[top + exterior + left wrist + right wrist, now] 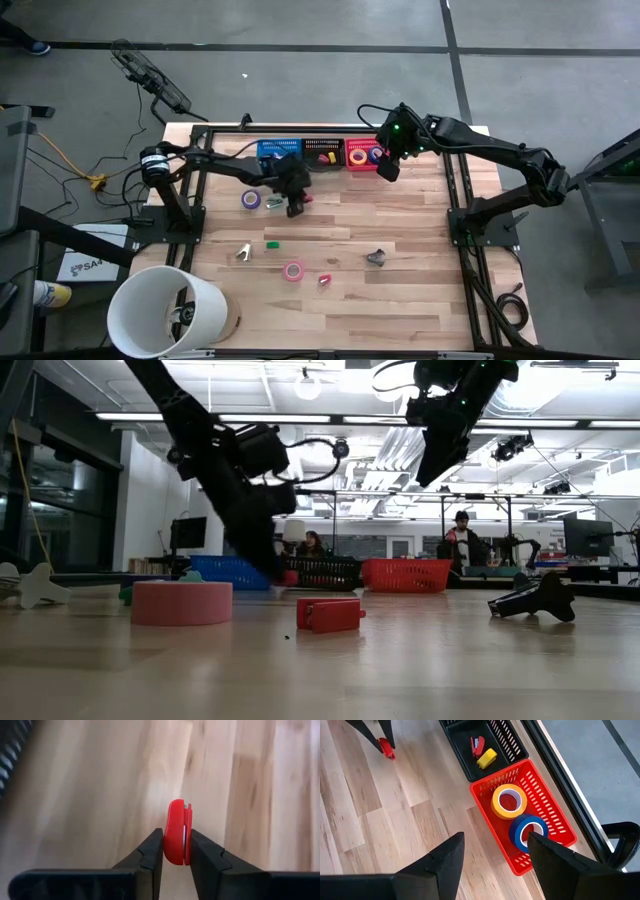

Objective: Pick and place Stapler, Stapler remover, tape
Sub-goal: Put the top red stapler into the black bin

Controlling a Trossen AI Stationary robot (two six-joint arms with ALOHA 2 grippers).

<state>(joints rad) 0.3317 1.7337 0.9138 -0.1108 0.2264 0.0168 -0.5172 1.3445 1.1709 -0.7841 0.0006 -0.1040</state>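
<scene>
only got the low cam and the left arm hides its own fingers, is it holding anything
Observer: Yes. The left gripper has its fingers shut on a small red item.
Operator: whats in the red basket, i only see its side
Observer: A yellow tape roll and a blue tape roll lie in the red basket.
Operator: right arm carrying something
Observer: No. The right gripper is open and empty, above the table by that basket.
</scene>
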